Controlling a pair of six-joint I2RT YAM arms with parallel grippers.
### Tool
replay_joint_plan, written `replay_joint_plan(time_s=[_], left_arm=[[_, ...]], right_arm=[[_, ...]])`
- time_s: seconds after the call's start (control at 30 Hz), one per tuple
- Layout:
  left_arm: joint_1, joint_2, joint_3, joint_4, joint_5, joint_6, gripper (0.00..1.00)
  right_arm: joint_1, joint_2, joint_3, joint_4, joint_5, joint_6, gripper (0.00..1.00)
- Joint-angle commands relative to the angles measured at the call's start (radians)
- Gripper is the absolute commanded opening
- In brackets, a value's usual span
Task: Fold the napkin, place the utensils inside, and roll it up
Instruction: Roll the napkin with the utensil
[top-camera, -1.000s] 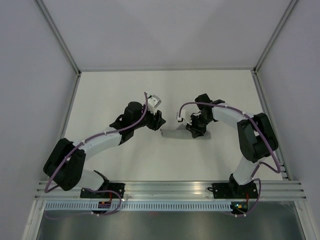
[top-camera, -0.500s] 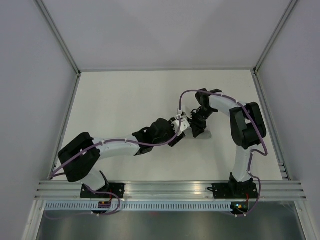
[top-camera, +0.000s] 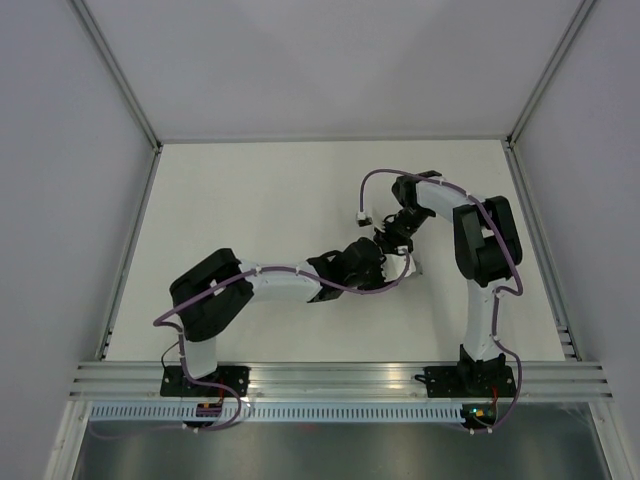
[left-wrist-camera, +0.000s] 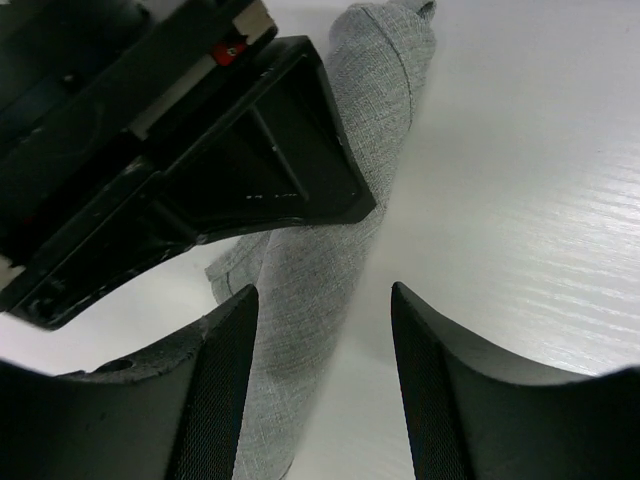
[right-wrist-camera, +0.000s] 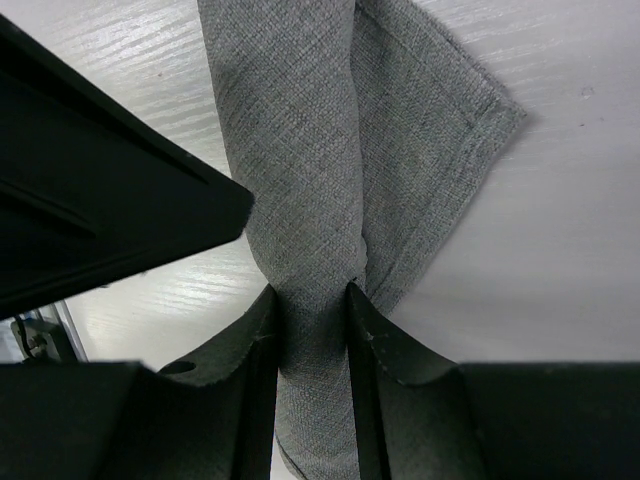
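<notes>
The grey napkin (right-wrist-camera: 300, 150) lies on the white table as a tight roll with one loose corner flap on its right. My right gripper (right-wrist-camera: 311, 295) is shut on the roll, pinching it between both fingers. My left gripper (left-wrist-camera: 322, 292) is open just above the table; the napkin roll (left-wrist-camera: 340, 250) runs between its fingers, close to the left one. In the top view both grippers meet at the table's middle right, left gripper (top-camera: 378, 264) beside right gripper (top-camera: 393, 243), and only a sliver of the napkin (top-camera: 412, 268) shows. The utensils are hidden.
The right gripper's black body (left-wrist-camera: 200, 150) hangs close over the roll in the left wrist view. The left gripper's black body (right-wrist-camera: 90, 210) fills the left of the right wrist view. White enclosure walls (top-camera: 60, 150) and a metal rail (top-camera: 340, 375) bound the table.
My left arm has swung right from beside the napkin's left end to right over it, against the right gripper. The right gripper stayed in place. The napkin is now mostly covered.
</notes>
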Motion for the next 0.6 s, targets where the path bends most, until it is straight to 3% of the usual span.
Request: replay_joint_plan(time_s=[0.0, 0.4, 0.57], left_arm=[[0.000, 0.055, 0.063, -0.041, -0.005, 0.094, 0.61], [0.023, 0.164, 0.131, -0.057, -0.031, 0.102, 0.59], [0.036, 0.189, 0.151, -0.124, 0.044, 0.078, 0.51]], right_arm=[[-0.011, 0.093, 0.000, -0.019, 0.064, -0.033, 0.22], [-0.022, 0.141, 0.034, -0.035, 0.046, -0.037, 0.23], [-0.028, 0.153, 0.046, -0.040, 0.034, -0.037, 0.23]])
